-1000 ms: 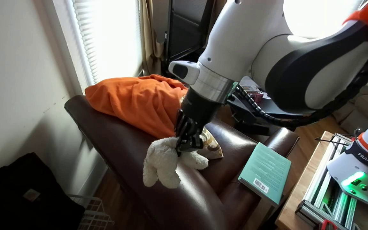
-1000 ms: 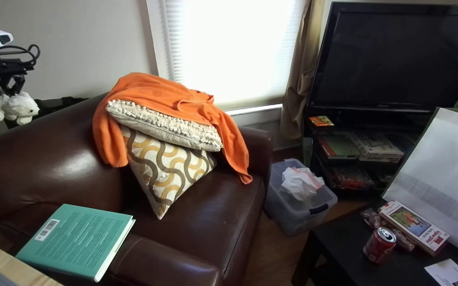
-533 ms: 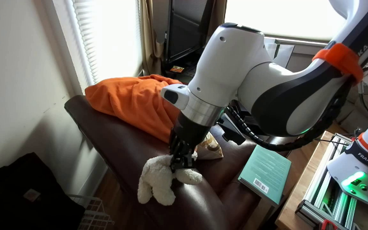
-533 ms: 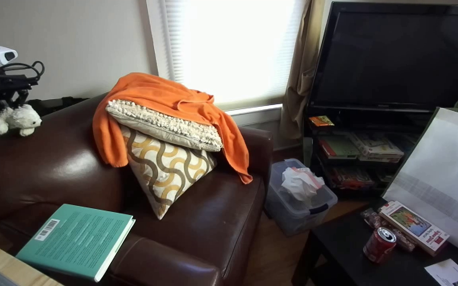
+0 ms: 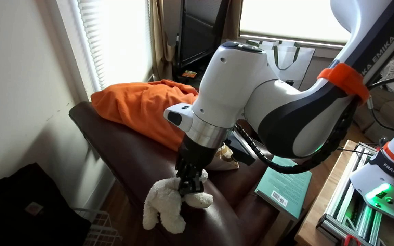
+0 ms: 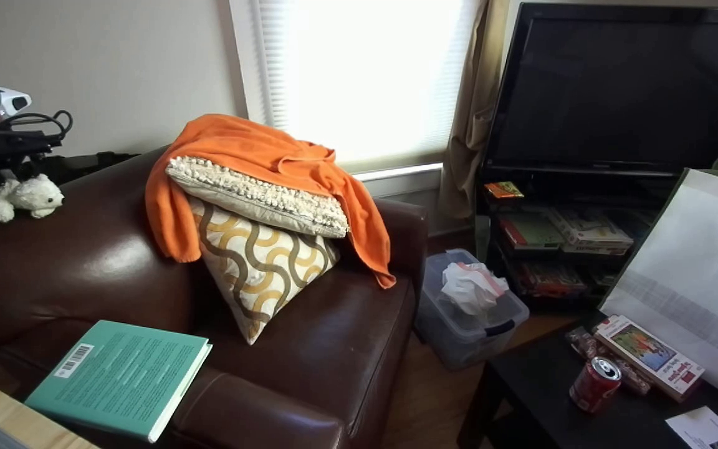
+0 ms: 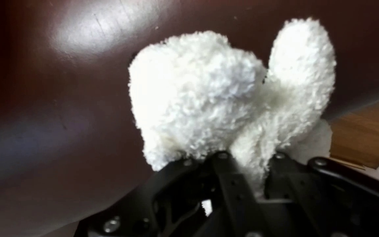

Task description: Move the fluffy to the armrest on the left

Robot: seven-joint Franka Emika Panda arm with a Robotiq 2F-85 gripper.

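Observation:
The fluffy, a cream-white plush animal with floppy limbs, hangs from my gripper. It also shows in an exterior view, with a dark nose facing right. In the wrist view the gripper holds a fold of the fluffy, which bulges out beyond the fingertips. Directly below is broad, rounded, glossy dark brown leather of the armchair, also filling the wrist view. Whether this part is the armrest or the back, I cannot tell. Contact between fluffy and leather is hard to judge.
An orange blanket and a patterned cushion lie farther along the chair. A teal book lies on a smaller leather arm. A wall stands behind the chair, with a white wire basket on the floor.
My gripper has come down with the fluffy in it, closer to the leather, and shifted a little left in the exterior view that shows the arm's base. The grip has opened a little.

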